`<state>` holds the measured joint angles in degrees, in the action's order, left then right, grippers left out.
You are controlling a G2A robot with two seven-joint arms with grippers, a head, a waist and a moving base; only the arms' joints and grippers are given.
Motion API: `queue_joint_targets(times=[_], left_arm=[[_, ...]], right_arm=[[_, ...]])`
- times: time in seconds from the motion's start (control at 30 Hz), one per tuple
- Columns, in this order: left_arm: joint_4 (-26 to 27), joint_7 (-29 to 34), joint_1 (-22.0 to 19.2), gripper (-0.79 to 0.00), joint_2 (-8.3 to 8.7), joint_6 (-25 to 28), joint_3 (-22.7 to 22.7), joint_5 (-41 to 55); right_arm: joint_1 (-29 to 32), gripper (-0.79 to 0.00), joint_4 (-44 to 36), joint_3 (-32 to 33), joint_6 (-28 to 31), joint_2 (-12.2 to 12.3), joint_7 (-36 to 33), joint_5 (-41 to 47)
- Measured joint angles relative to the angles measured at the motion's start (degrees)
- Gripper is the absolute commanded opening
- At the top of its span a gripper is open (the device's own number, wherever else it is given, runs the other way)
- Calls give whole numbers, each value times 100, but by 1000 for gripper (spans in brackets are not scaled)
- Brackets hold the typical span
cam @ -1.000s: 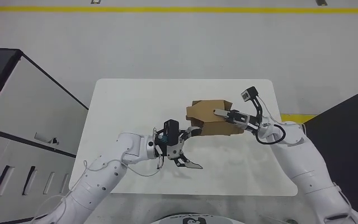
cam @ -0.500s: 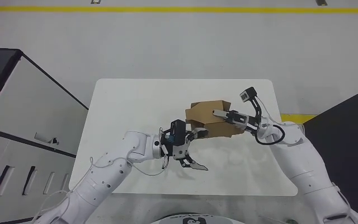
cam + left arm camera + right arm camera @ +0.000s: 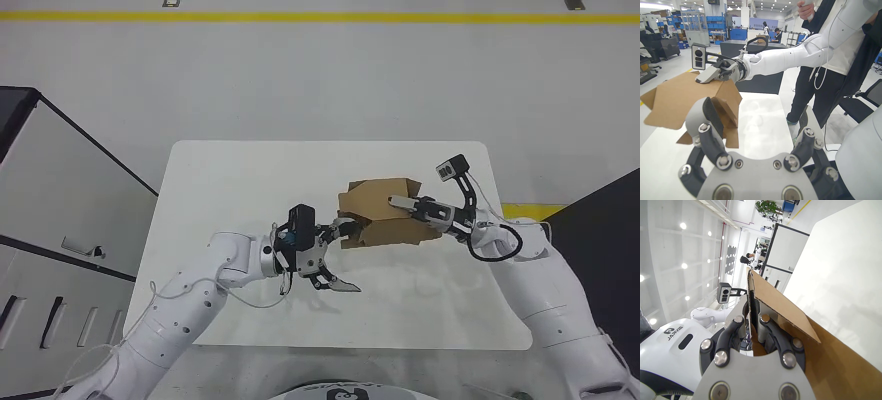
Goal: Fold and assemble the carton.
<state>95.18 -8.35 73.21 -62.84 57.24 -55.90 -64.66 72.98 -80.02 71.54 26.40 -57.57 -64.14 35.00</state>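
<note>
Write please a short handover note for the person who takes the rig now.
The right gripper is shut on one wall of the carton.
The left gripper is open, holds nothing, and sits beside the carton's open end.
The carton is right of the middle of the table.
Done: the carton is opened into a box shape.
Left: fold in the splayed flaps at the open end, probably with the left gripper.

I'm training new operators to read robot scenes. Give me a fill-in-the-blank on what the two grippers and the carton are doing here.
The right gripper is ___ on the carton. The left gripper has its fingers ___, gripping nothing. The table beneath the carton is ___ in colour.
Missing words: shut; open; white.
</note>
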Motion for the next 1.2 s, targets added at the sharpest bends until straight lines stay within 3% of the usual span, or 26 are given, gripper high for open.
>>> queue_joint_targets(times=[1.2], left_arm=[[-40, -135, 60, 0, 28, 76, -106, 265]], right_arm=[[-144, -785, 423, -36, 246, -154, -1129, 1440]])
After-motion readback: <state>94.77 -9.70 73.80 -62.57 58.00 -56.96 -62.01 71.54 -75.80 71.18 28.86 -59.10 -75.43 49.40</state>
